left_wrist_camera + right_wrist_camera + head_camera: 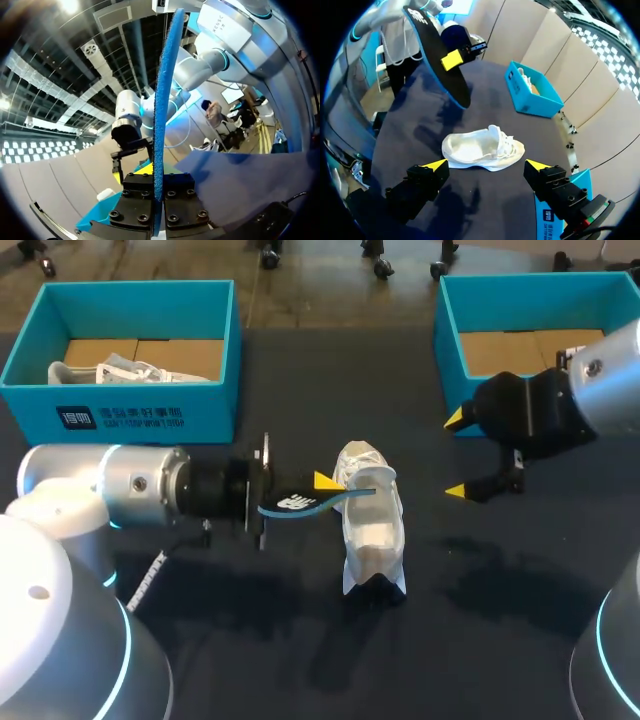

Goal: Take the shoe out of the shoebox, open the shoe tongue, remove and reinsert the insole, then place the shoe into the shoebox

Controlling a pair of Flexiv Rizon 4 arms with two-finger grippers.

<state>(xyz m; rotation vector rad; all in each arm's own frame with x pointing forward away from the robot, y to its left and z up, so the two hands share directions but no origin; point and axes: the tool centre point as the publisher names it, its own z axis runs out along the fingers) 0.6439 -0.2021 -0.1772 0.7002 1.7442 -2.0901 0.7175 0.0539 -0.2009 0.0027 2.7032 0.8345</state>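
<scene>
On the dark desk (250,640), the left pincer (325,482) clamps the insole (300,504), with the shoe (372,530) just ahead; the right pincer (455,455) gapes near a box (445,330).

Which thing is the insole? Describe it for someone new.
On the dark table, a white shoe sits in the middle. Beside it, the left arm's fingers pinch the insole: a thin, curved strip, black on one face and blue on the other, the only flat thing there.
</scene>
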